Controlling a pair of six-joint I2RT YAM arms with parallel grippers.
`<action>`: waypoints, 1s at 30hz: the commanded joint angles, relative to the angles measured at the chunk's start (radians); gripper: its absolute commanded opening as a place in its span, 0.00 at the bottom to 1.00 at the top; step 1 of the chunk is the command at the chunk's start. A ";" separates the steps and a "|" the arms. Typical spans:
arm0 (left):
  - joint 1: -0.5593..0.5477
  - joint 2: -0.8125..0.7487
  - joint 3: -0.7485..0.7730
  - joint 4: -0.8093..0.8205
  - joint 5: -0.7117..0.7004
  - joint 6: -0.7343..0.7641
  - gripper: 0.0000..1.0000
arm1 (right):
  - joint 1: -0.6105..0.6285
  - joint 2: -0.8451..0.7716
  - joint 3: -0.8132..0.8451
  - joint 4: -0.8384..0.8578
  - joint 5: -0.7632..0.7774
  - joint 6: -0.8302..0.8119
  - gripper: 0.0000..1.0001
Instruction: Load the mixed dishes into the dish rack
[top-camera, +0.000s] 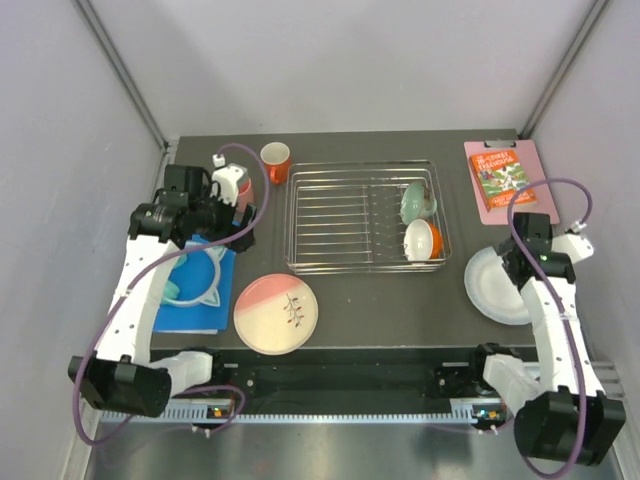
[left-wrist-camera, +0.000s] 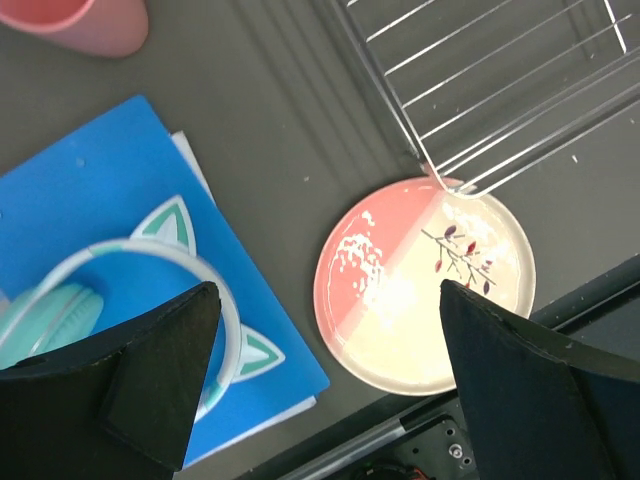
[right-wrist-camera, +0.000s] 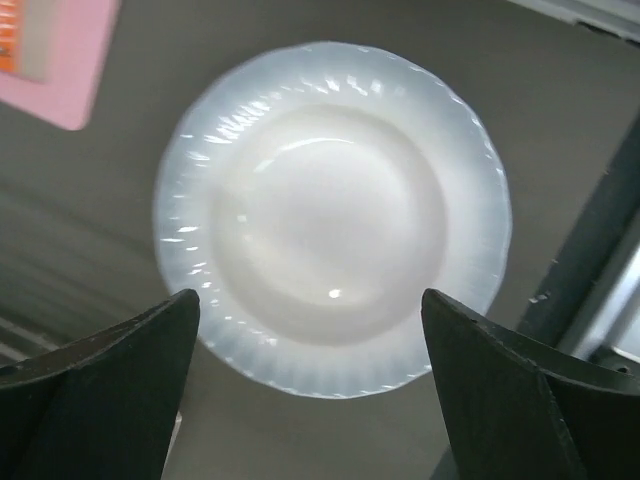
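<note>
Lower centre of the overhead view, nearest the arm bases: pink-and-cream plate (top-camera: 277, 313) with a twig motif, flat on the dark grey table (top-camera: 400, 310). Just left of it, blue flat book (top-camera: 200, 315) with teal cat-ear headphones (top-camera: 175, 293) on top.

Lower right: pale grey-white plate (top-camera: 492, 285), flat on the table. Directly above it, right gripper (right-wrist-camera: 310, 300), spread wide and grasping nothing (in its wrist view the plate sits framed between both fingers, no contact).

Middle of the view: dish rack (top-camera: 365, 217), chrome wire. At its right end, mint-green bowl (top-camera: 417, 201) and orange bowl (top-camera: 423, 240), both tipped on edge, the mint one farther back.

Left of the rack: left gripper (left-wrist-camera: 328, 300), likewise released and empty, above the table beside the pink cup (top-camera: 244, 190). In its wrist view, twig plate between the fingers and a rack corner near the plate's upper rim.

Farther back, upper left: orange cup (top-camera: 276, 161), upright, just beside the rack's far left corner. Upper right: pink board (top-camera: 485, 212) under a printed cover (top-camera: 500, 175); lettering there, too small to read.

Beyond the table: pale lilac walls (top-camera: 350, 60), metal corner posts.
</note>
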 joint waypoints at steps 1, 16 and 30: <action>-0.024 0.085 0.099 0.066 0.011 0.013 0.95 | -0.139 0.005 -0.053 -0.055 -0.077 -0.006 0.92; -0.025 0.292 0.329 -0.003 0.067 0.059 0.95 | -0.268 -0.028 -0.073 -0.167 -0.029 0.023 0.98; -0.035 0.375 0.576 -0.139 0.013 0.087 0.96 | -0.360 0.159 -0.096 -0.167 0.008 0.157 0.97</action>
